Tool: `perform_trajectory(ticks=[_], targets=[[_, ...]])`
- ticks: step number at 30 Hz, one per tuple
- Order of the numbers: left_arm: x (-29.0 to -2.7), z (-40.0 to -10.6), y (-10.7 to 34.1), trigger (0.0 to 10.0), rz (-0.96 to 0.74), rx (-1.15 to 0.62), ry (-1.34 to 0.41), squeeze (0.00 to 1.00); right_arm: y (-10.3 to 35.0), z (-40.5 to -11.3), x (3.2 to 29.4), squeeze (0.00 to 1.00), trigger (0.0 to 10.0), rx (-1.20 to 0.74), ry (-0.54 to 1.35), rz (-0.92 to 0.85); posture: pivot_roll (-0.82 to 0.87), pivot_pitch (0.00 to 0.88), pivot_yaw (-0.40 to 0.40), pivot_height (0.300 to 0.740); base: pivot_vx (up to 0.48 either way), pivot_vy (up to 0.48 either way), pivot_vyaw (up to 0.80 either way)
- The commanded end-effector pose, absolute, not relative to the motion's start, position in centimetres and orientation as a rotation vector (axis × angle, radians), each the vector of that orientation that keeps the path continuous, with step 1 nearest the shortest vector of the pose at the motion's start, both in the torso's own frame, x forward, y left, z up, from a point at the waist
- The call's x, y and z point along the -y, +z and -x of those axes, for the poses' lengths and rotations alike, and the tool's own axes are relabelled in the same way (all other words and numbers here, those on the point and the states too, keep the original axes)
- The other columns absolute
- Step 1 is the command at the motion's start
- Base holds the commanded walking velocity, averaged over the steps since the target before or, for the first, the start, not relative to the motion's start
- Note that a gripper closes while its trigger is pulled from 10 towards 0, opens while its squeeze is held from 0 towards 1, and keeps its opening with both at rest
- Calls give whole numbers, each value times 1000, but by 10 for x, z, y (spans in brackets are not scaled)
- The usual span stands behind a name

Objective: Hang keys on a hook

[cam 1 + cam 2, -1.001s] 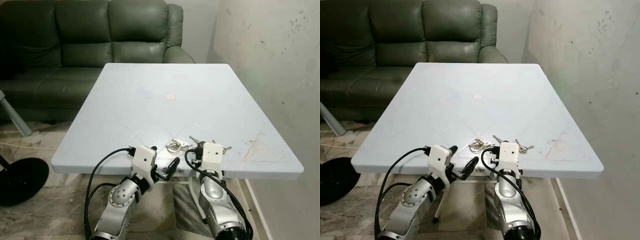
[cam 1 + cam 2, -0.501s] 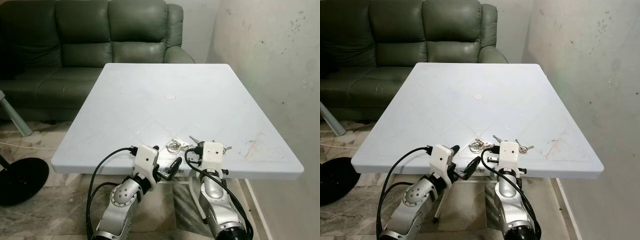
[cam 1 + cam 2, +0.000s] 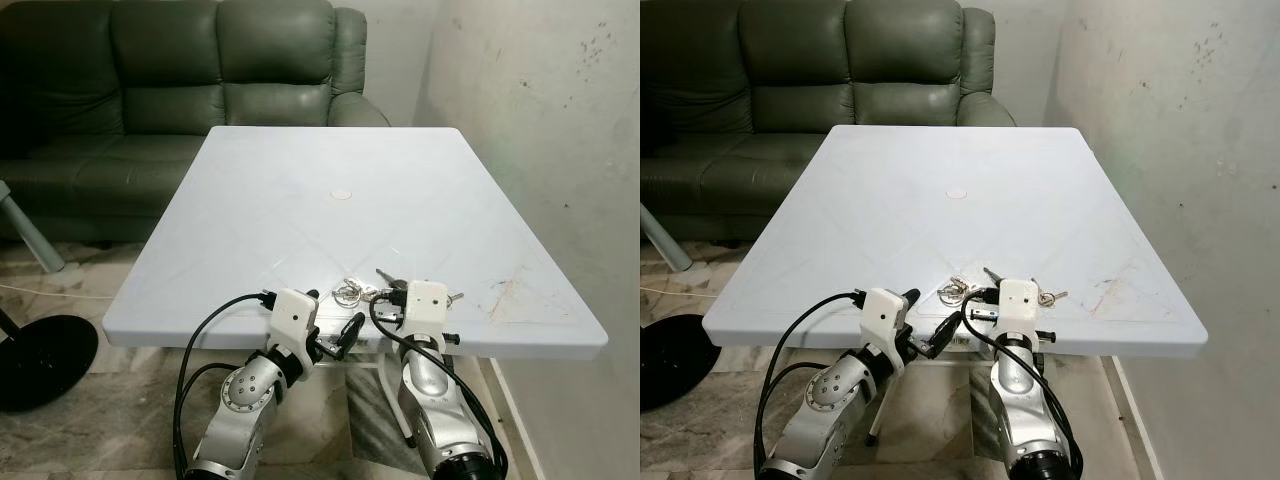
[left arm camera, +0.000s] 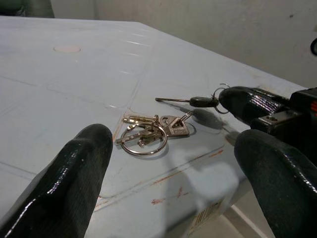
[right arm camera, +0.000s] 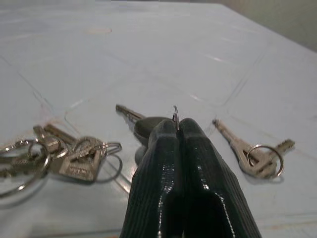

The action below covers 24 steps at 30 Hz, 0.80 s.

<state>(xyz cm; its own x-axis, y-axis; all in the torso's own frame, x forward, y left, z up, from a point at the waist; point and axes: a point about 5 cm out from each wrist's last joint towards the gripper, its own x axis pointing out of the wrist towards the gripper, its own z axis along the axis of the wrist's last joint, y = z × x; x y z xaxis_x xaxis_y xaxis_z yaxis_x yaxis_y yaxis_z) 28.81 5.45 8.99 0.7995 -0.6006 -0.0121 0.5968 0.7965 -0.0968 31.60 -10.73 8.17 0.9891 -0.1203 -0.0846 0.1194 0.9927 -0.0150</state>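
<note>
Right gripper (image 5: pixel 177 130) was at the near edge of the table (image 3: pixel 300 200), low centre of the head views. Its fingers were pressed together on a thin wire ring that stood up between the tips. That ring belonged to a dark-headed key (image 5: pixel 148 125) just beyond the tips, blade pointing away.

Left gripper (image 3: pixel 335 332) sat beside it, lower centre-left of frame, fingers (image 4: pixel 79 168) spread wide with nothing between them. It hovered at the table's near edge, aimed at the keys.

Three lots of keys were near that edge: a bunch on a large ring (image 4: pixel 146 136), the dark-headed key, and a small pair on their own ring (image 5: pixel 255 156) on the far side of the right gripper. The dark-headed key was partly raised off the surface by its ring; the others rested on it.

Progress, as judged: early. The grasp looked made; lifting had only just begun, and carrying and hanging were all left. No hook could be made out in these frames.

Room: the table was otherwise bare save a small round mark (image 3: pixel 341 194) at mid-frame. A wall (image 3: pixel 560 120) ran close along the right side of frame. A green sofa (image 3: pixel 180 80) filled the upper left, just behind the table. A dark round base (image 3: pixel 40 360) sat on the floor at lower left. Open floor showed to the left.
</note>
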Motion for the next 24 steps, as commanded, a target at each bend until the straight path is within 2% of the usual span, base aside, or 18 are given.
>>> perform_trajectory(ticks=[1, 7, 8, 9, 10, 11, 17, 24], targets=[[-53, -290, 92, 10000, 86, -33, -650, 0, 90, -318, 107, 0, 0, -43, -116, 4, -17, 0, -14, 740, 0, 0, 0], [-53, -292, 94, 10000, 86, -27, -645, 0, 99, -320, 110, 0, 0, 22, -121, -9, -17, 0, -14, 740, 0, 0, 0], [-53, -292, 95, 10000, 87, -25, -643, 0, 102, -320, 111, 0, 3412, 49, -119, -5, -17, 0, -14, 740, 0, 0, 0], [-53, -295, 97, 10000, 91, -18, -636, 0, 109, -321, 111, 0, 8824, 101, -113, 6, -18, 0, -14, 740, 0, 0, 0], [-53, -295, 98, 10000, 92, -15, -633, 0, 112, -321, 112, 0, 8824, 117, -113, 11, -18, 0, -14, 740, 0, 0, 0], [-53, -296, 98, 10000, 93, -14, -632, 0, 113, -322, 112, 0, 10000, 124, -115, 14, -18, 0, -14, 740, 0, 0, 0], [-57, -310, 113, 10000, 147, 33, -556, 0, 132, -323, 108, 0, 10000, 227, 47, -73, -18, 0, -14, 740, 0, 0, 0], [-71, -320, 129, 10000, 236, 98, -478, 0, 143, -318, 114, 0, 10000, 311, 117, -101, -24, 0, -12, 740, 0, 0, 0]])
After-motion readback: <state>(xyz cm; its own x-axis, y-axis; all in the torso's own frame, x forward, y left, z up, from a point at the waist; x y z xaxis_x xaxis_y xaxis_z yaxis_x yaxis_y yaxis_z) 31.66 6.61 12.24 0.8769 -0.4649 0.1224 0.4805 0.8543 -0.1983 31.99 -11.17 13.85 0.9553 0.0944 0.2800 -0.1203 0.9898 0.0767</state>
